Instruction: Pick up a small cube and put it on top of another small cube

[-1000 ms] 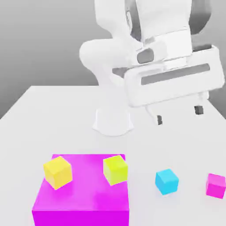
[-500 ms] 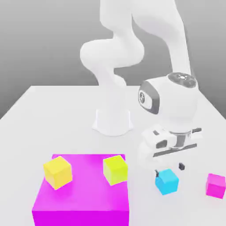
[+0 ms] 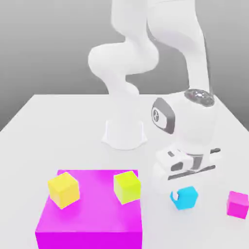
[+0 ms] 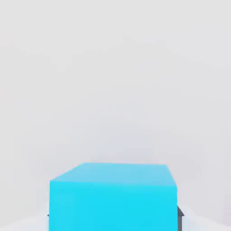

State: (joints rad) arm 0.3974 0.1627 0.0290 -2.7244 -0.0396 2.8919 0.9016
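White table (image 3: 53,131): plain surface bearing all items, set against a grey backdrop.

Big magenta block (image 3: 90,219): rests on the table toward the exterior view's left, near the front edge; flat top, glossy.

Golden-yellow small cube (image 3: 63,189): sits on the block's top, at its left corner in the exterior view, turned slightly askew.

Small magenta-pink cube (image 3: 238,204): stands on the table at the exterior view's right, well apart from the block.

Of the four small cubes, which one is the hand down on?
The cyan cube, on the table between the big magenta block and the pink cube. The hand sits directly over it; the yellow and lime cubes sit on the block.
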